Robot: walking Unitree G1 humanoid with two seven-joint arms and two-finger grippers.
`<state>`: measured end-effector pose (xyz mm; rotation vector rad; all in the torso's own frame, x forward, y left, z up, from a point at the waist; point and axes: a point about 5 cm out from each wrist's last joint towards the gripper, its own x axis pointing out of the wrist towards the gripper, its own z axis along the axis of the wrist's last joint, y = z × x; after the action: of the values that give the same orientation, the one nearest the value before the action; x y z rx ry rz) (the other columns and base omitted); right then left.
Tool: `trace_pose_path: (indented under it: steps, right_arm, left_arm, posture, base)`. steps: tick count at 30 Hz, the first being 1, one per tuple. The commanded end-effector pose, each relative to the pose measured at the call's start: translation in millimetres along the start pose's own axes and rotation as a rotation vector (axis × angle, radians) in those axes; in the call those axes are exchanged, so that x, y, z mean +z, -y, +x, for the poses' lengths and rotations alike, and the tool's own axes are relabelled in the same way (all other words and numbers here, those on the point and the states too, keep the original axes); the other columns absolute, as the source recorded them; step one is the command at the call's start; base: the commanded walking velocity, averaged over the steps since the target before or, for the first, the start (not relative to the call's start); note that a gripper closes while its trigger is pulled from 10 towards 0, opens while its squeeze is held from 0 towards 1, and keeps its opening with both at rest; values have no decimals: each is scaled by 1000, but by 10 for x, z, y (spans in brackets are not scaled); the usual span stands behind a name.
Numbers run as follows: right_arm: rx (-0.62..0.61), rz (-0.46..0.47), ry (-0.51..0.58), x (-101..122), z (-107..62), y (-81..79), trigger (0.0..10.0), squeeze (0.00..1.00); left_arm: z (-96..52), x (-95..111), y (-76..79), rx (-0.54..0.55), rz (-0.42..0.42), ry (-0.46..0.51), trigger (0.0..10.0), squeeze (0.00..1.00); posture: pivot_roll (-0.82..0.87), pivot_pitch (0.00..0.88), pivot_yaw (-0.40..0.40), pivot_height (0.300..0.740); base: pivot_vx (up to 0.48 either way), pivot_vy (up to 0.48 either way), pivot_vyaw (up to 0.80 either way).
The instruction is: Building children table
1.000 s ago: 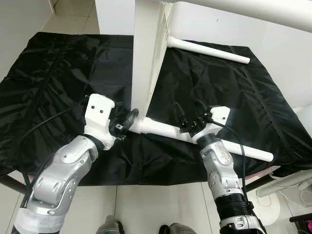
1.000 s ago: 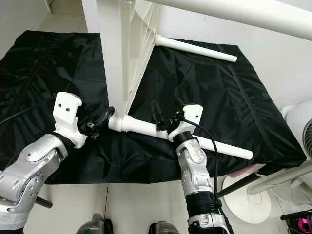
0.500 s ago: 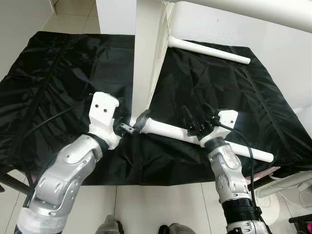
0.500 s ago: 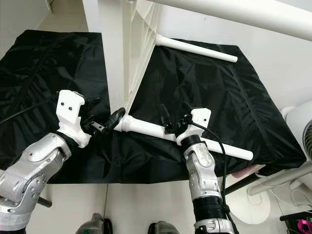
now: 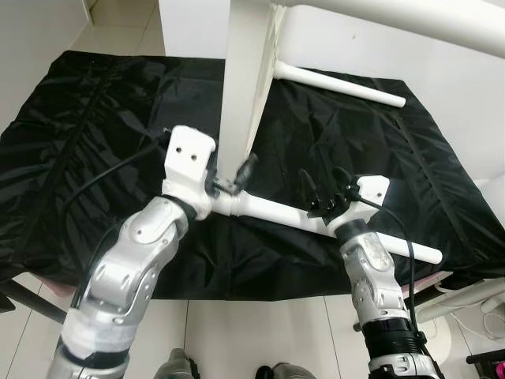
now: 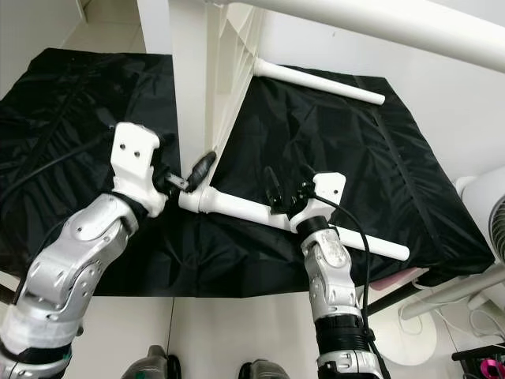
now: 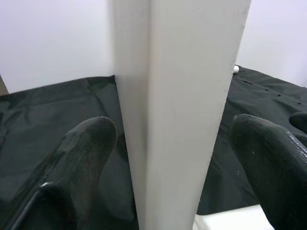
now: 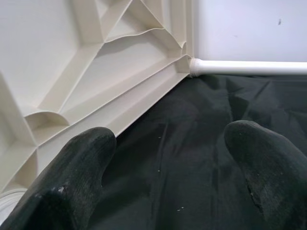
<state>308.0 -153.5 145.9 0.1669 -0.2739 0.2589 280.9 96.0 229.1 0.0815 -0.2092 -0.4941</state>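
Note:
A white children's table top (image 5: 241,71) stands on its edge on the black cloth, its ribbed underside (image 8: 72,62) facing right. One white round leg (image 5: 276,212) runs from its near lower corner to the right. A second leg (image 5: 339,83) sticks out at the far corner. My left gripper (image 5: 235,175) is open, its fingers (image 7: 86,158) on either side of the top's near edge (image 7: 182,96), with a gap on each side. My right gripper (image 5: 321,178) hovers open just above the near leg, holding nothing.
A crinkled black cloth (image 5: 95,142) covers the low work surface, with free room on the left. A white wall (image 5: 458,103) rises at the back right. A white stand (image 6: 489,205) is at the right, and tiled floor lies at the front edge.
My left gripper has moved forward and to the right from the near leg's end to straddle the table top's edge. The right gripper has shifted slightly along the leg.

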Motion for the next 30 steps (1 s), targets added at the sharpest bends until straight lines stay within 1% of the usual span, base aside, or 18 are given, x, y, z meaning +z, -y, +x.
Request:
trace_pose_path:
  steps: [1,4,6,7,9,13,16,18,21,22,23,26,27,28,30]
  right_arm:
    - [-25,-4,-8,-11,-3,54,10000,0]
    - [-28,-5,-8,-11,1,57,10000,0]
    - [-39,-7,-6,-5,11,70,10000,0]
    - [-39,-7,-6,-5,11,70,10000,0]
    - [-45,-8,-4,2,27,79,10000,0]
    - [-48,-11,0,13,51,85,10000,0]
    - [-51,-14,4,24,66,89,10000,0]
    - [-55,-18,8,33,79,97,10000,0]
    - [-58,-19,11,39,81,102,10000,0]
    - [-62,-21,12,41,84,108,10000,0]
    - [-66,-23,14,43,87,113,10000,0]
    - [-70,-24,15,44,89,115,10000,0]
    - [-75,-25,18,53,92,121,10000,0]
    - [-75,-25,18,53,92,121,10000,0]
    - [-80,-28,23,64,99,127,10000,0]
  left_arm:
    - [66,33,-41,63,5,11,10000,0]
    - [100,54,-59,80,2,17,10000,0]
    - [171,78,-93,124,-14,19,10000,0]
    - [171,78,-93,124,-14,19,10000,0]
    - [220,71,-110,157,-22,9,10000,0]
    - [259,67,-101,163,-12,-7,10000,0]
    - [297,58,-105,179,-23,-24,10000,0]
    - [355,53,-107,189,-15,-43,10000,0]
    - [386,56,-107,193,-14,-49,10000,0]
    - [418,61,-107,195,-17,-51,10000,0]
    - [461,64,-118,207,-44,-55,10000,0]
    - [494,66,-133,222,-54,-58,10000,0]
    - [536,61,-148,240,-66,-68,10000,0]
    - [536,61,-148,240,-66,-68,10000,0]
    - [591,59,-153,255,-70,-80,10000,0]
  posture:
    - [17,39,-62,740]
    - [16,42,-64,740]
    - [11,45,-62,740]
    - [11,45,-62,740]
    - [11,46,-62,740]
    - [9,47,-62,740]
    - [8,48,-61,740]
    - [5,52,-57,740]
    - [5,52,-57,740]
    - [1,53,-53,740]
    - [-4,52,-51,740]
    - [-9,51,-48,740]
    - [-12,52,-46,740]
    - [-12,52,-46,740]
    - [-12,52,-43,740]
  base:
    - [0,0,0]
    - [0,0,0]
    - [0,0,0]
    - [0,0,0]
    - [0,0,0]
    - [0,0,0]
    - [0,0,0]
    - [0,0,0]
    - [0,0,0]
    - [0,0,0]
    - [0,0,0]
    - [0,0,0]
    - [0,0,0]
    - [0,0,0]
    - [0,0,0]
